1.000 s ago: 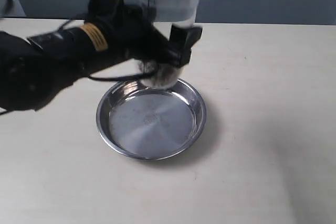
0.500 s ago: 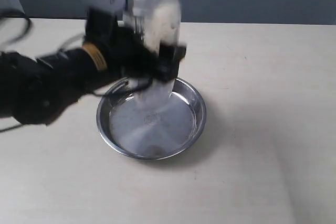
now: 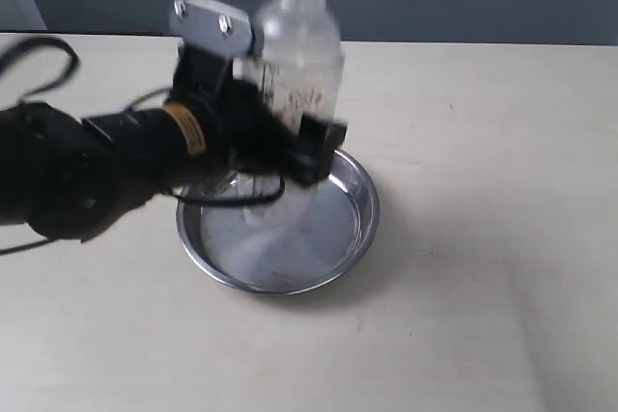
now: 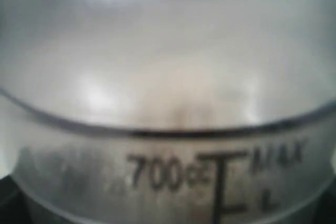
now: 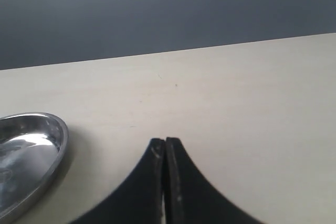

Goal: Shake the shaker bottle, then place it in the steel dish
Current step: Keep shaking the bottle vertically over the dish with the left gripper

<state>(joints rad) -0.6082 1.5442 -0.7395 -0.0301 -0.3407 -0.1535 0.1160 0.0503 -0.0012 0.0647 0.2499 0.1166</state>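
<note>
The clear shaker bottle stands upright over the steel dish, its frosted dome and small cap on top and black marks on its side. My left gripper is shut on its body from the left. Whether its base touches the dish floor is hard to tell. In the left wrist view the shaker bottle fills the frame, with "700cc" and "MAX" printed on it; the fingertips show at the lower corners. My right gripper is shut on nothing above bare table, with the steel dish off to one side.
The pale wooden table spreads around the dish, with a dark wall behind. Black cables loop off the left arm at the far left.
The bottle has come down from high above the dish and stayed upright over it. The left arm has dropped with it. The dish has not moved.
</note>
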